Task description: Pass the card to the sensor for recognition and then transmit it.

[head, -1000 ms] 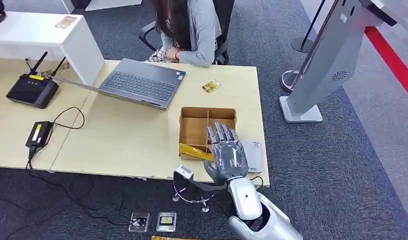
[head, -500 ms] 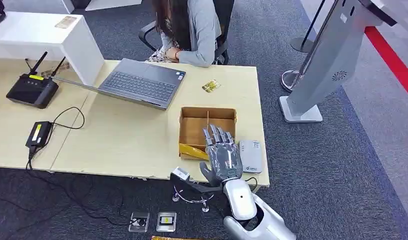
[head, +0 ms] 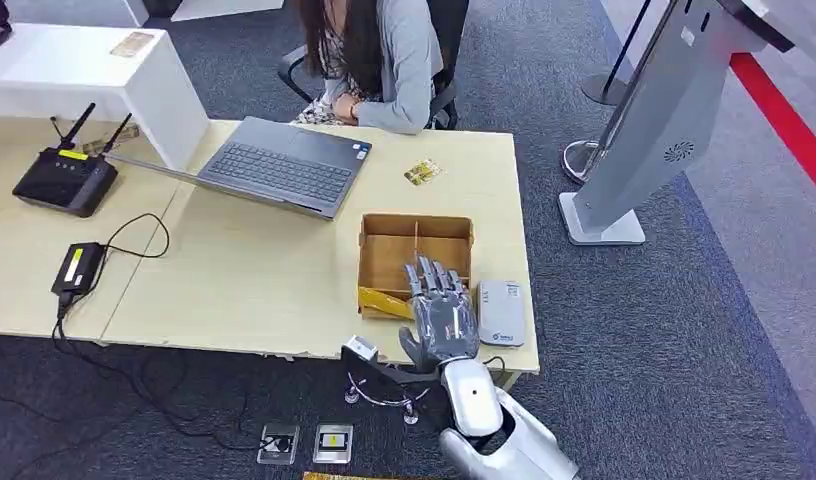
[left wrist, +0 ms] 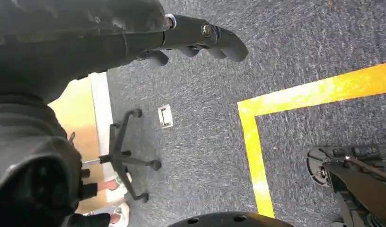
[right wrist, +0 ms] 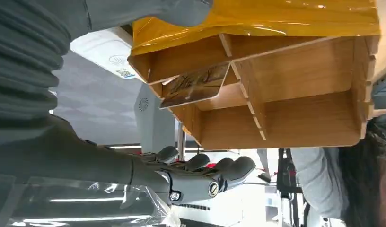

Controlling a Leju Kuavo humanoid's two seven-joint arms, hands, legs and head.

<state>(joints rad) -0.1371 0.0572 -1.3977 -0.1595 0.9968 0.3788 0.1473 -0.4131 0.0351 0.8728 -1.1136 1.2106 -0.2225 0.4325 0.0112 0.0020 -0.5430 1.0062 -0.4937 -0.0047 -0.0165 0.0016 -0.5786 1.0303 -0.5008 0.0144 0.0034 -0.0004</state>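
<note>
The tabletop (head: 254, 280) is pale wood. On it, a brown cardboard box (head: 415, 240) wears yellow tape (head: 389, 303) at its near edge, and a light grey sensor (head: 501, 312) carries a small dark mark. The card (right wrist: 196, 85) in the box shows a brownish, mottled print. The right hand (head: 439, 318) is silver-grey. A gold card (head: 422, 172) lies beside a grey laptop (head: 279, 165). The carpet (left wrist: 200, 142) is dark blue-grey with a yellow line (left wrist: 257, 142).

You see a glossy silver forearm, a right hand (head: 442, 322) with grey ribbed cover, dark fingers (right wrist: 229, 169), small round screws.
</note>
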